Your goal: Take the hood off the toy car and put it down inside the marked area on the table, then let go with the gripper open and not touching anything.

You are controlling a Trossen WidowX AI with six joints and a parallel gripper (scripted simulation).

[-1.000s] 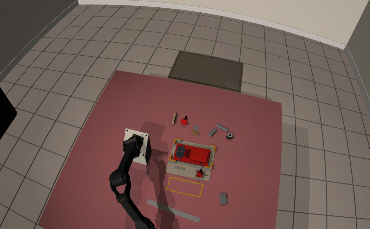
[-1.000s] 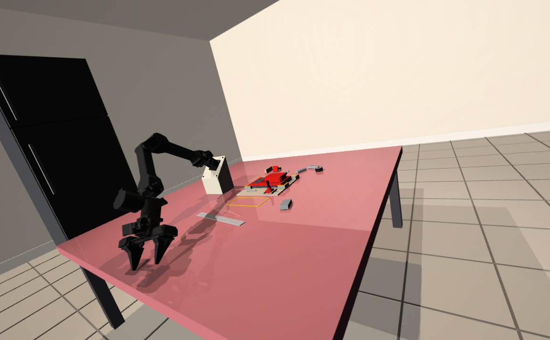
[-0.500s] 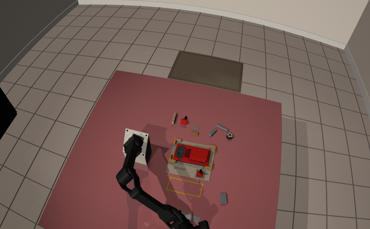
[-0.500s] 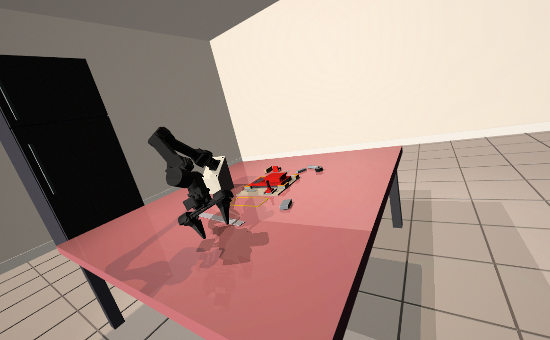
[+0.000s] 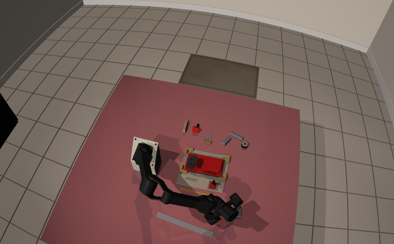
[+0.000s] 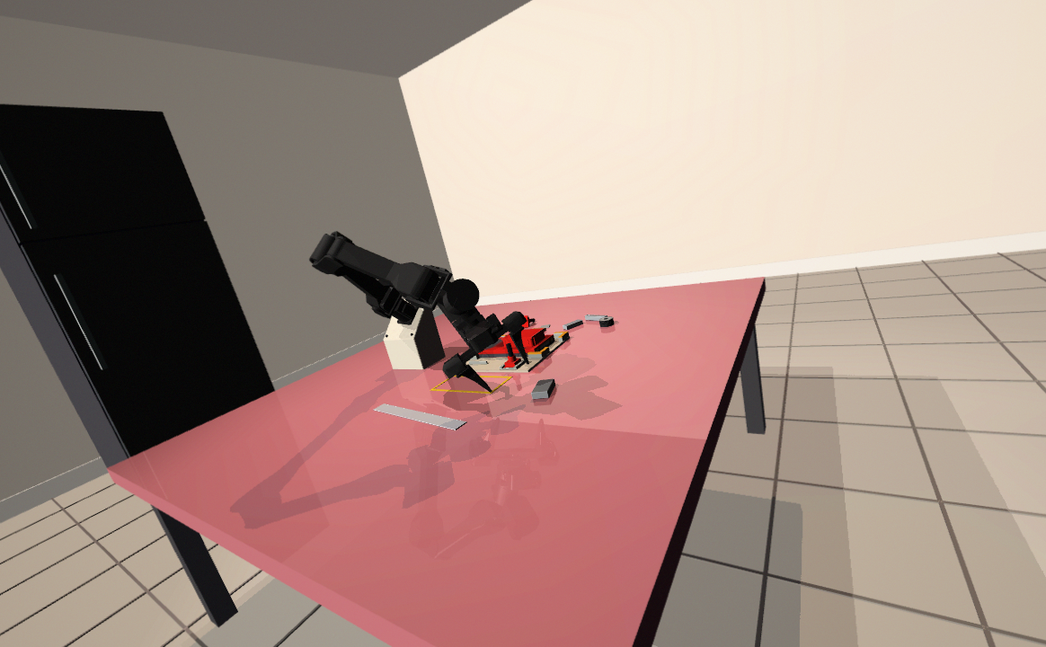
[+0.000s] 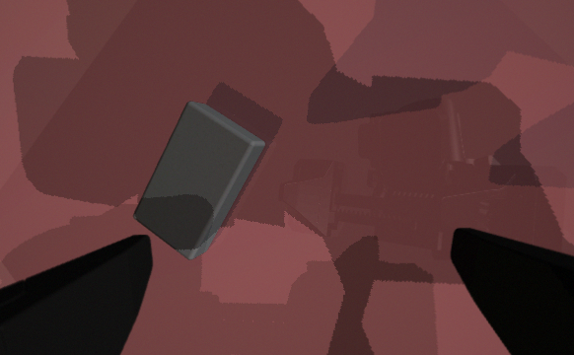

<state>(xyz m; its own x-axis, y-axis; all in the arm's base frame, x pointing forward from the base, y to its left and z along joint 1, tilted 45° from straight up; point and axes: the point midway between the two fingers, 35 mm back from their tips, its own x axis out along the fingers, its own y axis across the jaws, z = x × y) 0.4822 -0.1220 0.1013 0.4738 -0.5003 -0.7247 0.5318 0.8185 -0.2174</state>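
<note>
1. Gripper (image 7: 297, 291) is wide open and empty, hovering over a grey block (image 7: 200, 179) near the table edge where the long strip lies.
2. The hood (image 5: 191, 161) looks to be the raised red panel on the toy car (image 5: 205, 165), mid-table. It sits away from the robot base, beyond the marked area (image 6: 472, 384).
3. The hood's long axis seems to run along the car.
4. The arm hides part of the marked area's outline in the top view. The wrist view shows no car.

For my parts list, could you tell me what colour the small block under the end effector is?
Plain dark grey block, clearest in the wrist view.
</note>
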